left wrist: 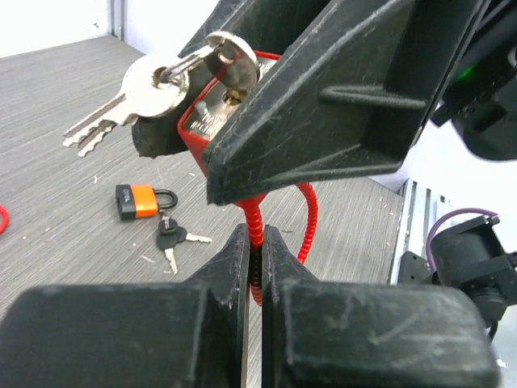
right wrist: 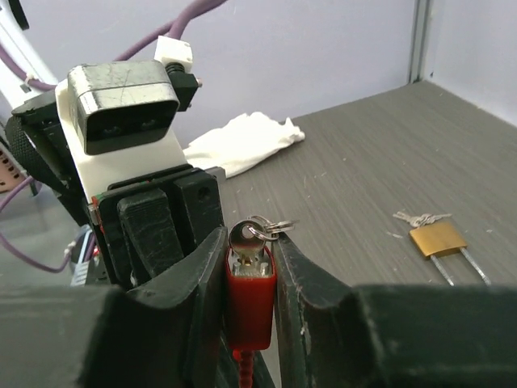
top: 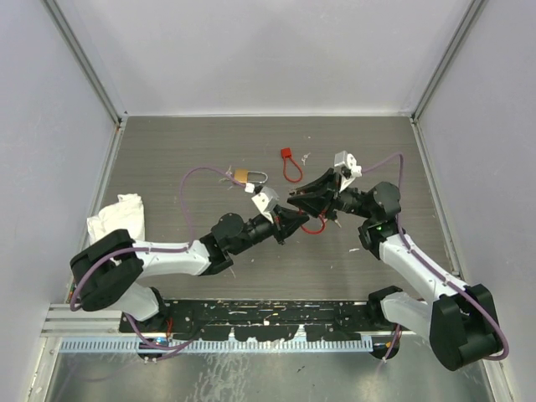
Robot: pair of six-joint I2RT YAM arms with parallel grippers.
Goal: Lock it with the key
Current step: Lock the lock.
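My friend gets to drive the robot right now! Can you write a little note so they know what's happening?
Left gripper: shut on the red cable.
Right gripper: opening around the red lock, held above the table.
Key: silver, pushed into the keyhole on top of the lock; spare keys dangle from its ring.
Done: lock picked up, key in.
To do: probably turn the key and check it locked; whether it is turned, or the cable end is seated, cannot be seen.
Untouched on the table: orange padlock with dark-headed keys.
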